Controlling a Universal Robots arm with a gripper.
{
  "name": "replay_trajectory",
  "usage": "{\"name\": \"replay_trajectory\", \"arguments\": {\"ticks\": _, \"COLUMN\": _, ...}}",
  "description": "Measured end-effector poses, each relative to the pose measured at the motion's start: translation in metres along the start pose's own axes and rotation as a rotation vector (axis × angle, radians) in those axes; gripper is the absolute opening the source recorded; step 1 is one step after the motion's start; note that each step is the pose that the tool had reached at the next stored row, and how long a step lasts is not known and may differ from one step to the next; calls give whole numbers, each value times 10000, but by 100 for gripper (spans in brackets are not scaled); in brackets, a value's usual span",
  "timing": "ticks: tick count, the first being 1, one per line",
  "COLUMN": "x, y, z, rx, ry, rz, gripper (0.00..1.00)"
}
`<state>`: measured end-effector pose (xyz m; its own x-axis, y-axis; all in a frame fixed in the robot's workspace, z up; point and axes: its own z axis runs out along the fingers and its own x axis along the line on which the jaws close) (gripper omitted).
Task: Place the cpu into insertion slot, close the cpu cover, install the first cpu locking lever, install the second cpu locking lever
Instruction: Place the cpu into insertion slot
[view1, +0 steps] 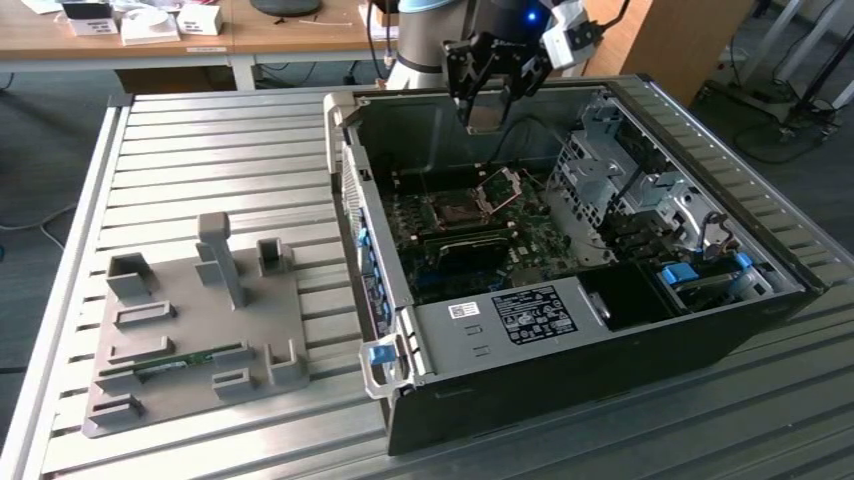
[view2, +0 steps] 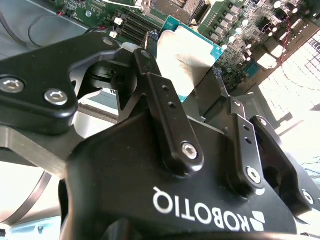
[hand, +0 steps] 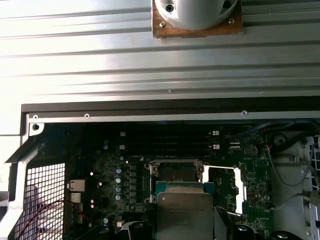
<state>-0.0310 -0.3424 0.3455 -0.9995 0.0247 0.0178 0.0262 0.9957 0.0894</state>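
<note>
Exterior view: a grey moulded fixture plate (view1: 200, 330) lies at the near end of the ribbed metal table (view1: 200, 140), beside an open black computer case (view1: 561, 390). Inside the case a green motherboard (view1: 454, 245) lies flat. On it the insertion slot (view1: 450, 208), a square dark socket with a metal rim, stands bare. Just beside the socket the cpu cover (view1: 502, 174), a small metal frame with a square window, is tilted up on its hinge. Farther back the black two-fingered claw (view1: 487, 100) hangs above the case's far wall, clear of the board, and a wooden desk (view1: 294, 30) stands behind it. In the second wrist view the claw is narrowed onto the cpu (view2: 187, 50), a small flat square chip with a dull grey metal top and teal edge. The black fingers (view2: 165, 105) grip the chip by opposite edges. The first wrist view looks past the held chip to the open socket beyond, the two well apart.
</note>
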Motion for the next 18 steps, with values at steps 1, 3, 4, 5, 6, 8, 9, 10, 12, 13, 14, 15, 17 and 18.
{"name": "replay_trajectory", "arguments": {"ticks": 1, "x": 0, "y": 0, "z": 5, "rx": 0, "ry": 0, "rz": 0, "gripper": 54}}
{"name": "replay_trajectory", "arguments": {"ticks": 3, "x": 0, "y": 0, "z": 9, "rx": 2, "ry": 1, "rz": 0, "gripper": 54}}
{"name": "replay_trajectory", "arguments": {"ticks": 4, "x": 0, "y": -1, "z": 9, "rx": 2, "ry": 1, "rz": 0, "gripper": 54}}
{"name": "replay_trajectory", "arguments": {"ticks": 5, "x": -1, "y": -2, "z": 20, "rx": 1, "ry": 0, "rz": 0, "gripper": 54}}
{"name": "replay_trajectory", "arguments": {"ticks": 6, "x": -1, "y": -3, "z": 36, "rx": 0, "ry": 0, "rz": 1, "gripper": 54}}
{"name": "replay_trajectory", "arguments": {"ticks": 8, "x": -1, "y": -3, "z": 36, "rx": 0, "ry": 0, "rz": 0, "gripper": 54}}
{"name": "replay_trajectory", "arguments": {"ticks": 9, "x": -1, "y": -3, "z": 36, "rx": 0, "ry": 0, "rz": 0, "gripper": 54}}
{"name": "replay_trajectory", "arguments": {"ticks": 10, "x": -1, "y": -3, "z": 36, "rx": 0, "ry": 0, "rz": 0, "gripper": 54}}
{"name": "replay_trajectory", "arguments": {"ticks": 12, "x": -1, "y": -3, "z": 36, "rx": 0, "ry": 0, "rz": 0, "gripper": 54}}
{"name": "replay_trajectory", "arguments": {"ticks": 13, "x": -1, "y": -3, "z": 37, "rx": 0, "ry": 0, "rz": 0, "gripper": 54}}
{"name": "replay_trajectory", "arguments": {"ticks": 14, "x": -1, "y": -3, "z": 40, "rx": -1, "ry": -1, "rz": 0, "gripper": 54}}
{"name": "replay_trajectory", "arguments": {"ticks": 15, "x": -1, "y": -3, "z": 45, "rx": -3, "ry": -2, "rz": 0, "gripper": 54}}
{"name": "replay_trajectory", "arguments": {"ticks": 17, "x": -1, "y": -5, "z": 59, "rx": -2, "ry": -1, "rz": 0, "gripper": 54}}
{"name": "replay_trajectory", "arguments": {"ticks": 18, "x": -1, "y": -6, "z": 71, "rx": -1, "ry": 0, "rz": 0, "gripper": 54}}
